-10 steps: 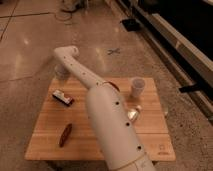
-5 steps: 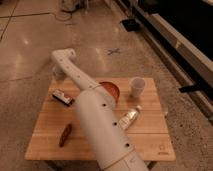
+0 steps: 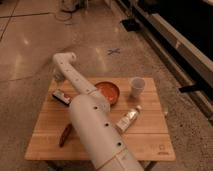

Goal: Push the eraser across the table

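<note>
Camera view: white arm (image 3: 95,125) rises from the near edge of the counter (image 3: 147,136), bends at an elbow over the far-left corner and drops toward the surface. Claw (image 3: 58,79) sits at that far-left corner, low over the counter edge; open or closed: cannot tell.

Eraser (image 3: 61,96) lies flat on the counter just in front of the claw, on the camera side, close to it; contact cannot be made out.

- Reddish bowl (image 3: 108,92): right of the claw, partly behind the arm.
- White cup (image 3: 137,87): farther right, upright, well apart from the claw.
- Plastic bottle (image 3: 128,119): on its side, right of and nearer the camera than the claw.
- Reddish-brown elongated object (image 3: 65,135): nearer the camera than the eraser, beside the arm.
</note>
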Available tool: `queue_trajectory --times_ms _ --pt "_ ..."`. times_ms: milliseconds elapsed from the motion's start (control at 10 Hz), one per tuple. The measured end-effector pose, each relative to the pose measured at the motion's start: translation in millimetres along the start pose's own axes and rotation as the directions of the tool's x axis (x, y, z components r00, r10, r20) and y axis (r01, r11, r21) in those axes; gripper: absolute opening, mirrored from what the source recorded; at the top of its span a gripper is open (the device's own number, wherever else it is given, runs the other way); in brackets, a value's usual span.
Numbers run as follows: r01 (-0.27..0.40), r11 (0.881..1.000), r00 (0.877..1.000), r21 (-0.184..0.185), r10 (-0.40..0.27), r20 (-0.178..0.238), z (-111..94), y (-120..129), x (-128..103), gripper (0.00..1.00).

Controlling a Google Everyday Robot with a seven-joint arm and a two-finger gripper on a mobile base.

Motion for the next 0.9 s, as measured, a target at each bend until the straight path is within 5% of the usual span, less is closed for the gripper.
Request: queue_trajectory --times_ms 300,900 --pt "0.007 0.999 1.0 0.031 -0.007 -0.013 3 -8 6 0.0" --pt "0.037 0.997 0.999 0.073 -0.039 0.037 27 -22 -8 0.0"
